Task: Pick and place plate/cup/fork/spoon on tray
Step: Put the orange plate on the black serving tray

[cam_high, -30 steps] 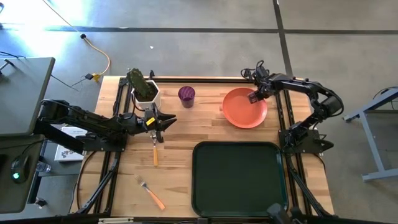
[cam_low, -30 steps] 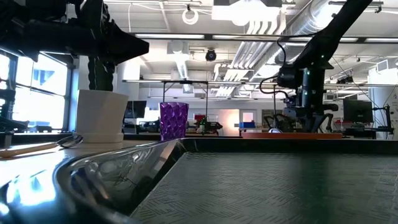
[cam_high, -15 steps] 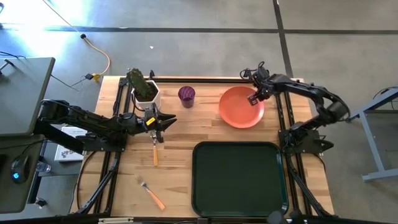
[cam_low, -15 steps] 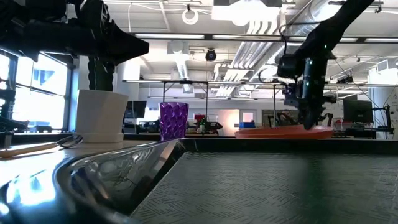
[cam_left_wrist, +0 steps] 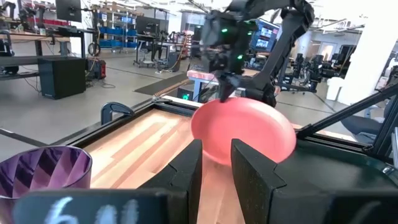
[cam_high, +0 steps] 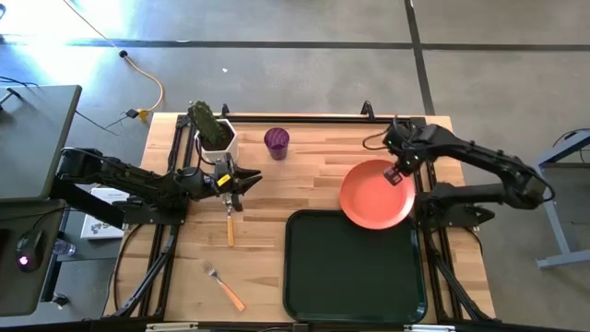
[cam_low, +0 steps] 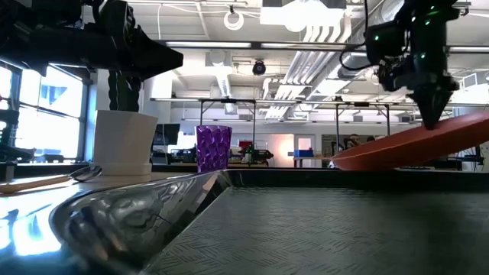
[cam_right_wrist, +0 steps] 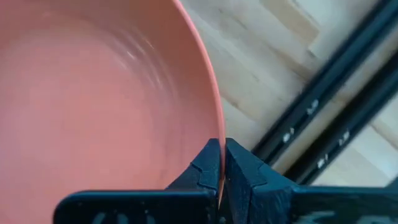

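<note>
The orange plate (cam_high: 376, 194) hangs tilted over the far right corner of the dark green tray (cam_high: 355, 267), held by my right gripper (cam_high: 396, 173), which is shut on it. It also shows in the low view (cam_low: 412, 149). My left gripper (cam_high: 241, 180) is open and empty, hovering beside the white plant pot (cam_high: 217, 136) over the spoon's (cam_high: 230, 221) bowl end. The spoon lies flat on the table. The purple cup (cam_high: 277, 141) stands on the table at the far side. The fork (cam_high: 224, 286) lies near the table's near edge. My right gripper pinches the plate's rim (cam_right_wrist: 217, 134) between its two fingers, at the plate's far right edge. The fingers (cam_low: 432, 114) come from above, pointing down. The plate is lifted clear and tilted, with the held edge high and the opposite edge (cam_low: 344, 162) low over the tray.
The plant pot stands at the table's far left, close to my left arm. Black rails (cam_high: 424, 231) run along the table's sides. Bare wood lies between the cup, the spoon and the tray.
My right gripper has risen and gone toward the table's near and right edges with the plate. The plate has left the table top, is lifted clear, now tilts, and hangs over the tray's far right corner.
</note>
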You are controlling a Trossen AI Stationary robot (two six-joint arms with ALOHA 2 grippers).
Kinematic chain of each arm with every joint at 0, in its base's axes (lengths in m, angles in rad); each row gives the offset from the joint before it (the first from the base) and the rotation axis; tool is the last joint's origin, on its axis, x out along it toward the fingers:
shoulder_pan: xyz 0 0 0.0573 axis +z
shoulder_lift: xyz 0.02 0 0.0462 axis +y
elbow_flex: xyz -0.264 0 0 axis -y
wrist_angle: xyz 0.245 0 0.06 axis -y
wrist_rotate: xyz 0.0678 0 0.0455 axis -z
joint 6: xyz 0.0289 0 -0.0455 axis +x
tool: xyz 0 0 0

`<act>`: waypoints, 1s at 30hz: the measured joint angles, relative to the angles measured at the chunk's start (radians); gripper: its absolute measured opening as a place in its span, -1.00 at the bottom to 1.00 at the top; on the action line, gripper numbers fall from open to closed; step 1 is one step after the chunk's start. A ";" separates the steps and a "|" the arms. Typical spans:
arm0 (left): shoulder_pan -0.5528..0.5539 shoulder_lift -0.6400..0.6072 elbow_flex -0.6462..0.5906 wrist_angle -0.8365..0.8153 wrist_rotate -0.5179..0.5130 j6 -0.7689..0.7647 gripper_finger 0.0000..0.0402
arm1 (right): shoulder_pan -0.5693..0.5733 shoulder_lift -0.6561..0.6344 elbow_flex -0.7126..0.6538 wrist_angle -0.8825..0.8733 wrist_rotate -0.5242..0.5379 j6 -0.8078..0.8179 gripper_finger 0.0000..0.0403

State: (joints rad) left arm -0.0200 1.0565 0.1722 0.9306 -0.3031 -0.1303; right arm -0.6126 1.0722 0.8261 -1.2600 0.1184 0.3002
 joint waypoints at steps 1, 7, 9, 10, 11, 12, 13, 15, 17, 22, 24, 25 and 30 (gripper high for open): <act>0.000 0.000 0.000 0.000 0.000 0.000 -0.62 | 0.017 -0.022 0.000 -0.006 0.023 0.025 -1.00; 0.000 0.000 0.000 0.000 0.000 0.000 -0.62 | 0.097 -0.130 0.000 -0.050 -0.037 0.077 -1.00; 0.000 0.000 0.000 0.000 0.000 0.000 -0.62 | 0.139 -0.159 0.000 -0.080 -0.047 0.110 -1.00; 0.000 0.000 0.000 -0.002 0.000 0.000 -0.62 | 0.163 -0.170 0.000 -0.095 -0.048 0.124 -1.00; 0.000 0.000 0.000 -0.004 0.000 0.000 -0.62 | 0.188 -0.180 0.000 -0.108 -0.050 0.135 -1.00; 0.000 0.000 0.000 -0.005 0.000 0.001 -0.62 | 0.214 -0.187 0.000 -0.120 -0.054 0.148 -1.00; 0.000 0.000 0.000 -0.009 0.000 0.000 -0.62 | 0.240 -0.193 0.000 -0.130 -0.067 0.163 -1.00; 0.000 0.000 0.000 -0.016 0.000 0.000 -0.62 | 0.299 -0.197 0.000 -0.135 -0.078 0.195 -1.00; 0.000 0.000 0.000 -0.017 0.000 -0.009 -0.62 | 0.361 -0.195 -0.006 -0.127 -0.091 0.234 -1.00; 0.000 0.000 0.000 -0.019 0.000 -0.017 -0.62 | 0.528 -0.171 -0.055 -0.094 -0.149 0.345 -1.00; 0.000 0.000 0.000 -0.021 0.000 -0.023 -0.62 | 0.594 -0.155 -0.089 -0.060 -0.181 0.395 -1.00; 0.000 0.000 0.000 -0.023 0.000 -0.023 -0.62 | 0.629 -0.145 -0.098 -0.038 -0.195 0.418 -1.00; 0.000 0.000 0.000 -0.030 0.000 -0.024 -0.62 | 0.801 -0.072 -0.123 0.085 -0.199 0.569 -1.00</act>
State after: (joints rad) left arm -0.0201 1.0569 0.1719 0.9008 -0.3029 -0.1542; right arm 0.1884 0.9999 0.7033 -1.1750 -0.0807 0.8688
